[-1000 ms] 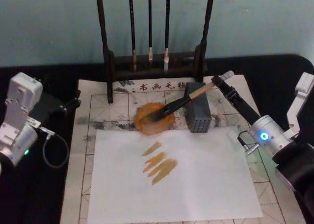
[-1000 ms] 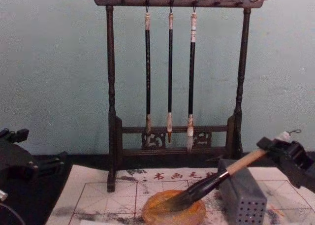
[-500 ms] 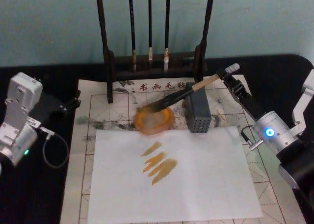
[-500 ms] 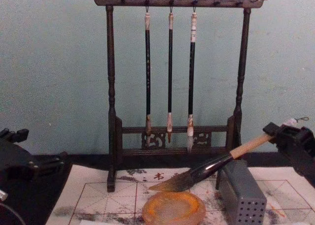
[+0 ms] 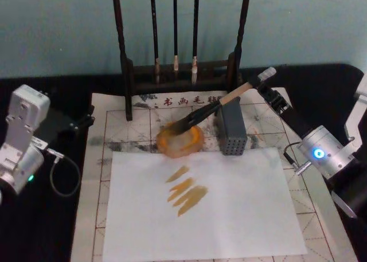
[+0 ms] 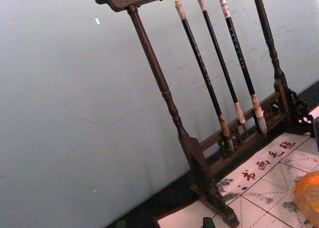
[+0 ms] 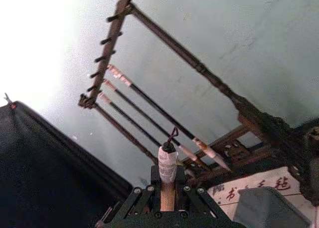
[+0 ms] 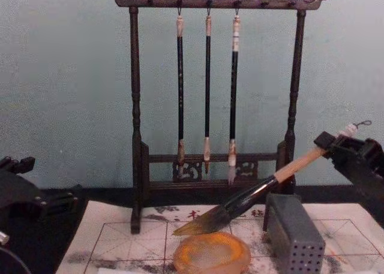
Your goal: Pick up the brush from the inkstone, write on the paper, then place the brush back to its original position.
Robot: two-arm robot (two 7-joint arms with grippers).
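Right gripper [image 5: 262,85], outstretched, clamps the brush [image 5: 209,110] by its top end; brush slants down from it, tip just over the inkstone [image 5: 180,143]; left arm [image 5: 23,137] parked.

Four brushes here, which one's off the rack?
The large light-wood-handled brush with dark bushy tip, tilted in the right claw above the round orange inkstone; the three thin dark brushes hang upright.

1. Brush [image 5: 209,107]: light wooden handle, black lower section, dark tip tinged amber, white-wrapped end.
2. Inkstone [image 5: 170,151]: orange-amber rim, pale centre.
3. Paper [image 5: 96,176]: off-white, red grid lines, red characters, grey smudges.
4. Top sheet [image 5: 241,204]: plain white, amber strokes [image 5: 184,190].
5. Perforated block [image 5: 231,135]: grey, rows of dark holes.
6. Brush rack [image 8: 135,106]: dark brown.
7. Wall [image 5: 57,27]: pale teal.
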